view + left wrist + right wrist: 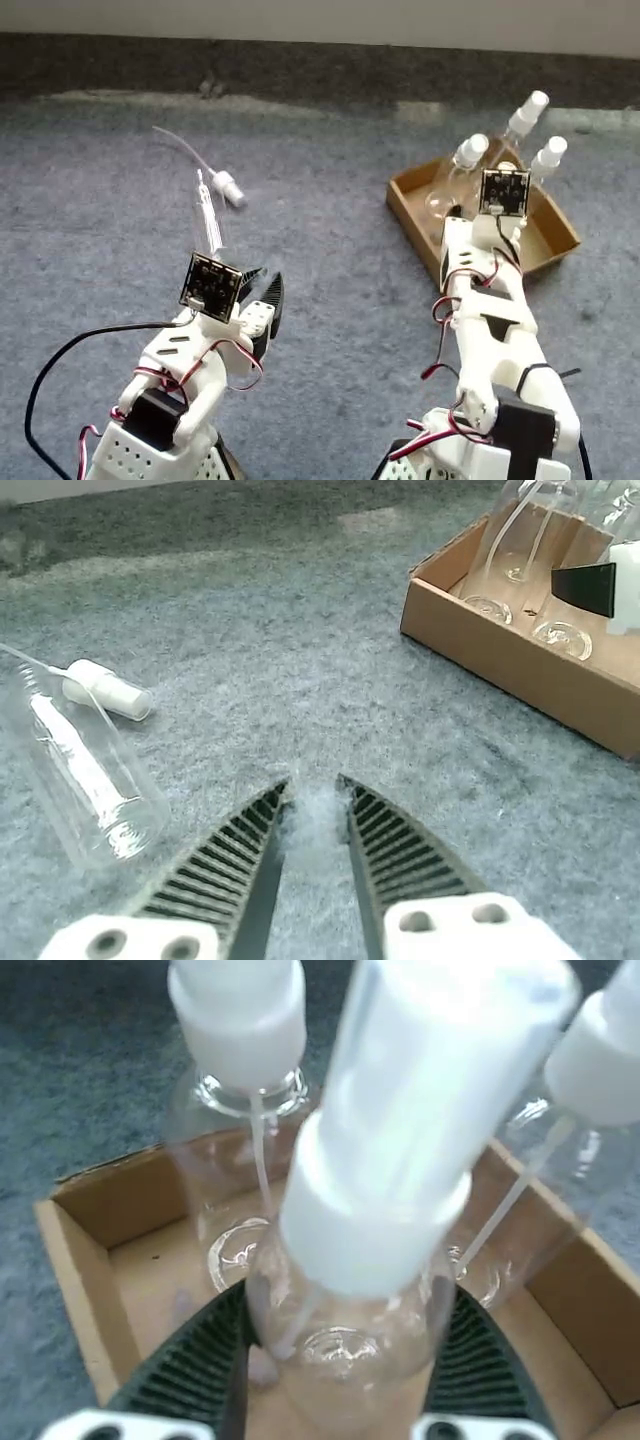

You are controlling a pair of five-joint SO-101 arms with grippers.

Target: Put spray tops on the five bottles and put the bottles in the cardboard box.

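In the right wrist view my right gripper (345, 1310) is shut on a clear bottle (350, 1350) with a white spray top (400, 1130), held upright inside the cardboard box (80, 1250). Three more capped bottles (235, 1110) (590, 1100) stand in the box on either side of it. From above, the box (405, 200) (503, 160) lies at the right with the right gripper over it. On the carpet, a topless clear bottle (85, 770) lies next to a loose spray top (105, 690). My left gripper (315, 790) hovers slightly open and empty, short of that bottle (208, 215).
Grey carpet covers the table. The loose spray top (228, 188) trails a long thin tube (180, 145) toward the back. A dark strip and pale wall run along the far edge. Open carpet lies between the lying bottle and the box (520, 665).
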